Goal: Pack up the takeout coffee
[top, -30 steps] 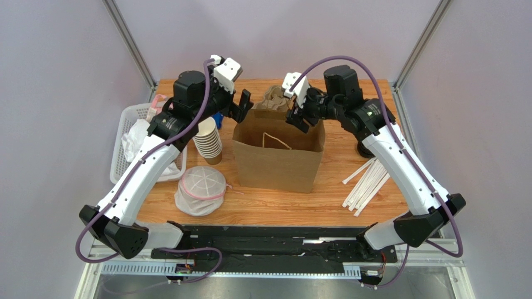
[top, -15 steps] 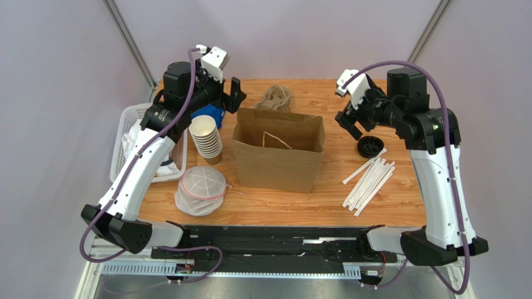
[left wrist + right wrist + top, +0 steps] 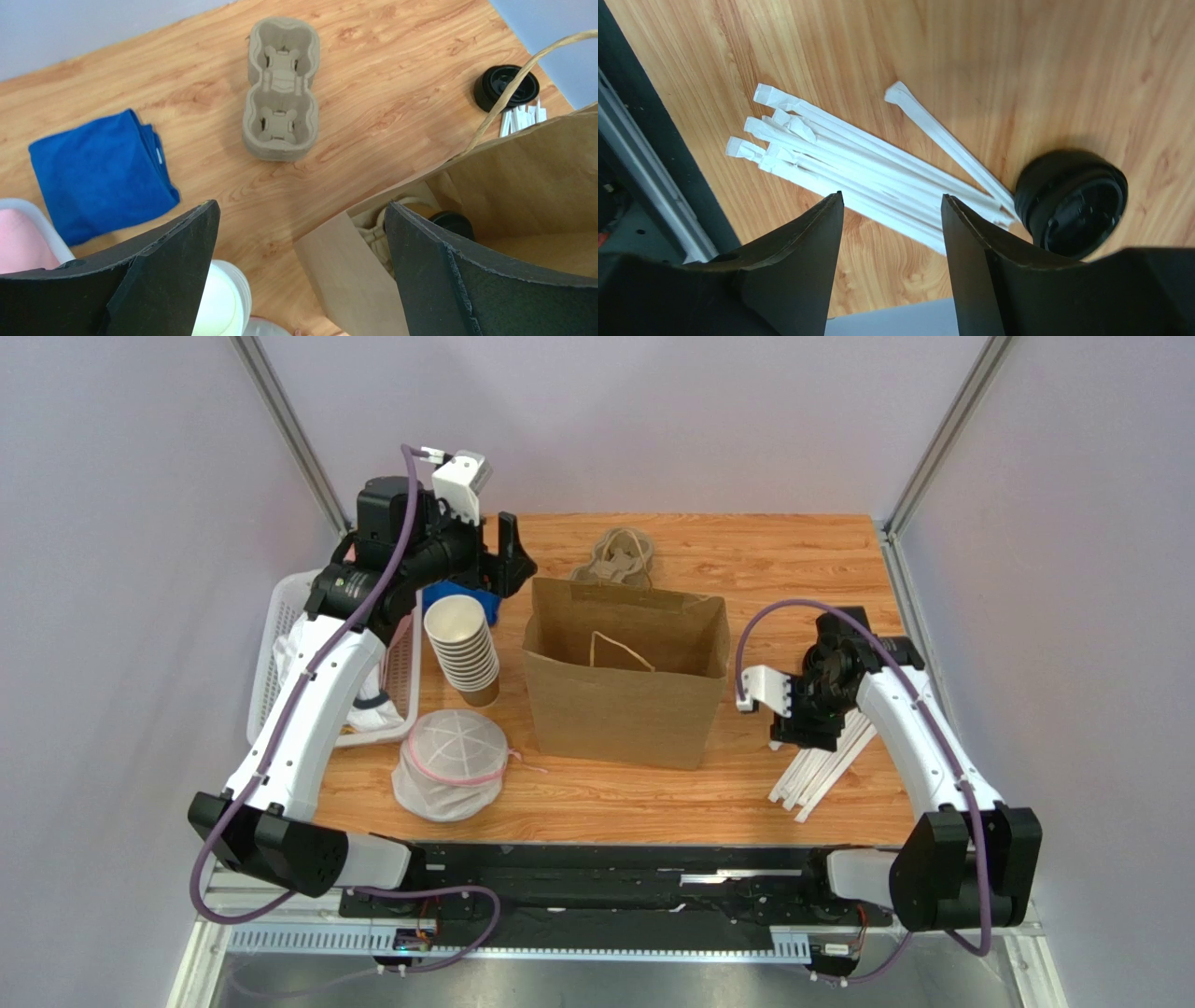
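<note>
The brown paper bag [image 3: 627, 679] stands open in the middle of the table. In the left wrist view a black-lidded tan cup, the takeout coffee [image 3: 451, 223], sits deep inside the bag [image 3: 505, 189] next to a pulp carrier. From the top view the cup is hidden. My left gripper [image 3: 508, 567] is open and empty, raised above the table just left of the bag's back left corner [image 3: 300, 210]. My right gripper [image 3: 794, 720] is open and empty, low over the white straws [image 3: 857, 161], to the right of the bag [image 3: 892, 203].
A loose black lid [image 3: 1074, 203] lies by the straws. An empty pulp carrier [image 3: 617, 553] lies behind the bag. A stack of lidless cups [image 3: 463, 651], a blue cloth [image 3: 102, 175], a white basket [image 3: 274, 679] and a round white cloth item with a pink cord are on the left.
Both grippers have left the bag's rim. The left drew back to the left. The right swung right and then down and nearer, ending over the straws.
</note>
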Motion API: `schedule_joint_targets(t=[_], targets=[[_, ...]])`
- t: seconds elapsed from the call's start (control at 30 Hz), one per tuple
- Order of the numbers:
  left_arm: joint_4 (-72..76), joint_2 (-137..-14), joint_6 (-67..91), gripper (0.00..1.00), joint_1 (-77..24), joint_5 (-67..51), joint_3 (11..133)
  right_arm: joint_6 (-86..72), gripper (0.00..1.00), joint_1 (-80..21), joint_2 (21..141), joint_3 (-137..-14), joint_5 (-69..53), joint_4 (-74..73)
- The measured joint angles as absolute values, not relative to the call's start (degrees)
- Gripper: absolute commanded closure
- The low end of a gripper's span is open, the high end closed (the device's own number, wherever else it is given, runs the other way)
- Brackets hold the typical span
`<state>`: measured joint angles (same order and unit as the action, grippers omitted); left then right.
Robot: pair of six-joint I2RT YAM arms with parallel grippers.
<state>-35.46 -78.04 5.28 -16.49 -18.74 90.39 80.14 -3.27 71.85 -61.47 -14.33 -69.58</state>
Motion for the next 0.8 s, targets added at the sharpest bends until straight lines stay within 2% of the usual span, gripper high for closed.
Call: schedule_joint_targets(t=[0.17, 0.43, 0.8], targets=[[-38.41, -78.04, 5.32, 0.04, -15.97, -19.51, 90.37, 89.82, 0.43, -3.29, 75.09, -55.18, -15.62, -64.01], [-41.12, -78.11, 7.53, 0.05, -14.96, -21.02, 89.69, 96.64, 0.45, -3.29, 84.03, -55.02, -16.05, -56.38], [-41.58, -83.31, 10.00, 0.06, -12.91, -23.77, 90.63, 103.90, 0.46, -3.29, 89.91, -55.07, -15.33, -52.80]])
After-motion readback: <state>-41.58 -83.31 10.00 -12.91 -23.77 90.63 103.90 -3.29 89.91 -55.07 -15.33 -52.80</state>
